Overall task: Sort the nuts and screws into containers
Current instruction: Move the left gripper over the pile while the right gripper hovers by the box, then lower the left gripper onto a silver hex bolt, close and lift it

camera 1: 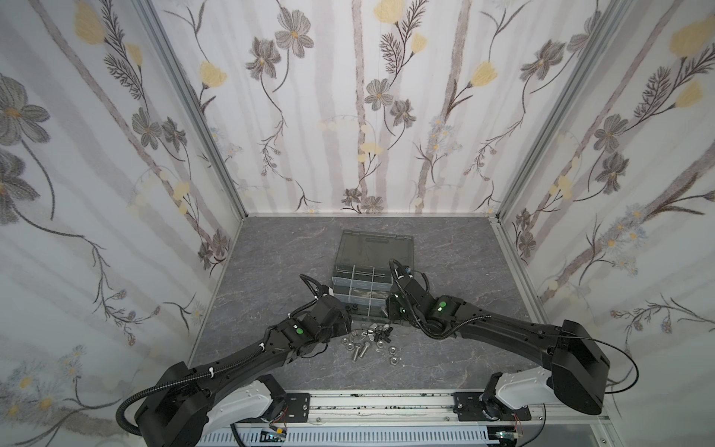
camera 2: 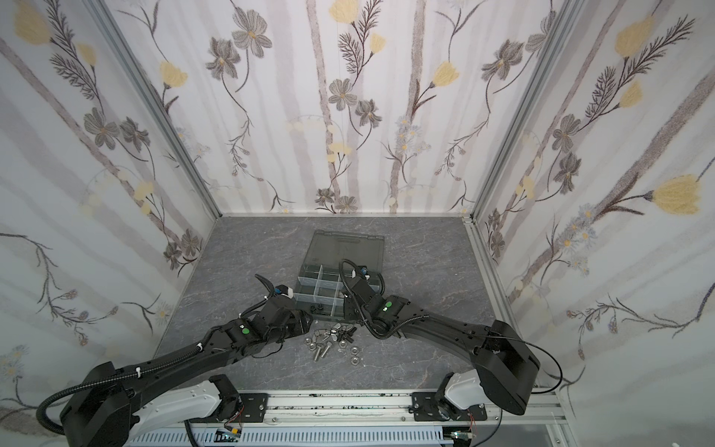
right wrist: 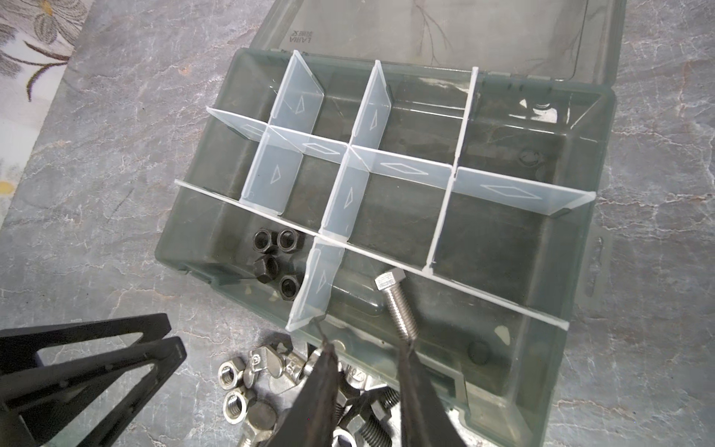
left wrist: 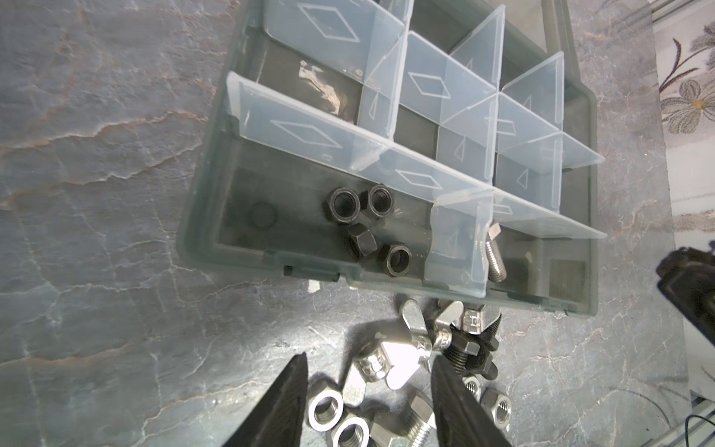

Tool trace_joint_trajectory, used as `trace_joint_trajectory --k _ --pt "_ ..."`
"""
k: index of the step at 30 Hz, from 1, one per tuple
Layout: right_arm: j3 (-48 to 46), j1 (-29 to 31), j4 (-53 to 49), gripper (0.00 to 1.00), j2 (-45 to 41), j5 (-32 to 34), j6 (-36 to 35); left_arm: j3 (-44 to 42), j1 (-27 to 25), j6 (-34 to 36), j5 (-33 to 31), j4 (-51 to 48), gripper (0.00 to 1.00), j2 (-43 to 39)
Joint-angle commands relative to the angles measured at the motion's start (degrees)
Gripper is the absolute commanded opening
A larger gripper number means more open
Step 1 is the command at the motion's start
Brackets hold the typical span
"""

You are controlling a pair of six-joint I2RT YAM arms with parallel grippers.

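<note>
Loose silver hex nuts [left wrist: 327, 410], wing nuts [left wrist: 387, 360], silver screws [camera 1: 358, 354] and black bolts [left wrist: 468, 348] lie heaped on the table [camera 1: 271, 271], just in front of the dark grey organiser case [camera 1: 337, 278]. My left gripper [left wrist: 370, 356] hangs open over this heap, its fingers straddling a wing nut, two hex nuts and a screw. Several black nuts [right wrist: 271, 251] rest in the case's near left container. One silver screw [right wrist: 398, 305] lies in the container beside it. My right gripper [right wrist: 366, 342] stands narrowly open over the case's front rim, holding nothing.
The case's smoky lid [camera 1: 373, 247] lies open flat behind it. Pale dividers [right wrist: 336, 201] split the case into containers. Flowered walls enclose the table on three sides. The left gripper's fingers [right wrist: 116, 367] sit close to the heap in the right wrist view.
</note>
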Motion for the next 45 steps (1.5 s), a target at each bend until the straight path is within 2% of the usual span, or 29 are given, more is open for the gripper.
trace_joint_trajectory --k 1,8,15,24,29,39,45 --pt "-0.31 0.04 1.75 0.29 -0.59 -0.12 0.48 -0.33 -1.83 -1.72 -0.13 0.96 0.54 0.27" --pt "-1.11 0.04 2.31 0.29 -0.97 -0.06 0.74 -0.07 -6.22 -3.14 -0.69 -0.77 0.54 1.54" --pt "-1.12 0.04 1.68 0.29 -1.22 -0.05 0.83 3.78 -11.88 -3.72 -2.65 -7.57 0.53 3.65" --pt "-4.77 0.07 1.18 0.28 -5.65 1.48 2.55 3.36 -17.33 -7.04 -2.07 -8.11 0.51 7.67" --pt "-6.11 -0.07 1.18 0.28 -6.84 1.65 3.32 3.75 -18.55 -7.45 -2.32 -8.1 0.49 9.55" --pt "-6.13 -0.06 0.83 0.28 -7.03 1.78 3.73 2.12 -18.74 -7.8 -2.69 -8.01 0.37 9.48" --pt "-6.22 -0.06 0.69 0.28 -7.03 1.84 3.9 1.78 -18.74 -7.71 -3.48 -7.92 0.35 9.77"
